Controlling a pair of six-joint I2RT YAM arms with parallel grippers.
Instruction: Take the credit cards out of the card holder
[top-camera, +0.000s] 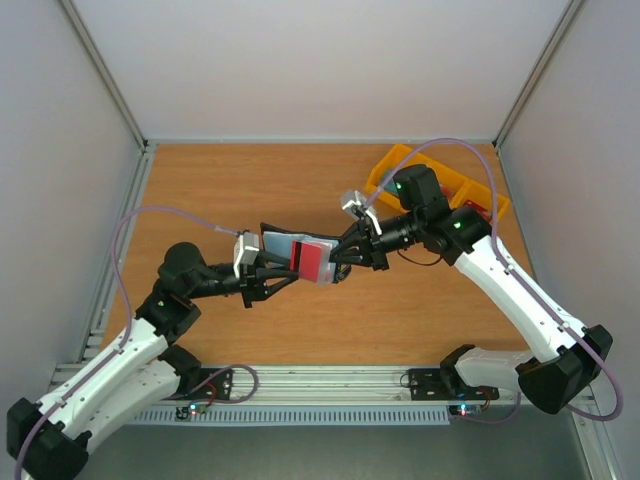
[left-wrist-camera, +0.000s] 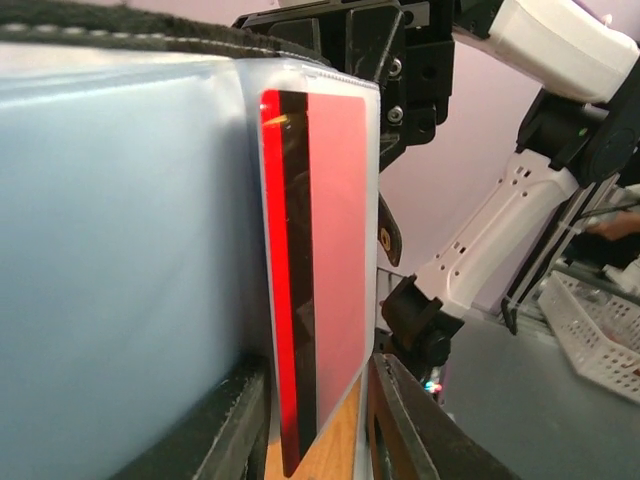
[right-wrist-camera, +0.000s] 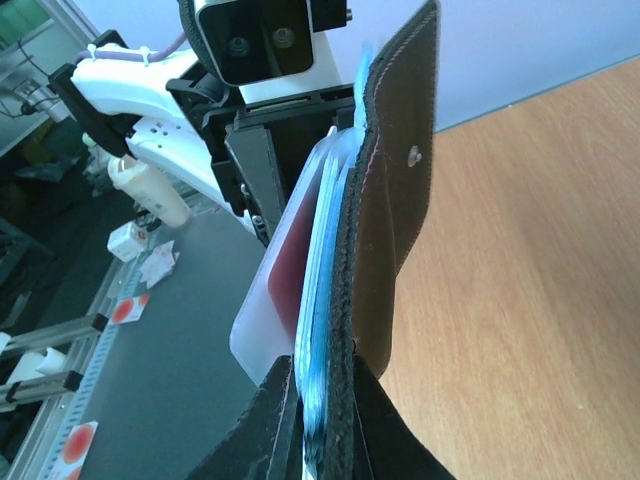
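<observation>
Clamping the floppy card holder (top-camera: 280, 243) at one end, right pincer grips it tight while left pincer (top-camera: 272, 270) is still closing; stiff, slick red card (top-camera: 312, 260) likely wants an edge pinch.

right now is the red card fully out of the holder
No, the red card sits tucked in the holder, behind clear plastic.

The left arm (top-camera: 130, 350) stretches toward the left side of the flat grey-blue bifold card holder (top-camera: 278, 243). The left gripper (top-camera: 285, 272) is closing around the red card's edge. The right arm (top-camera: 510, 280) bends in from the card holder's right side. The right gripper (top-camera: 340, 262) pinches the card holder's right edge.
</observation>
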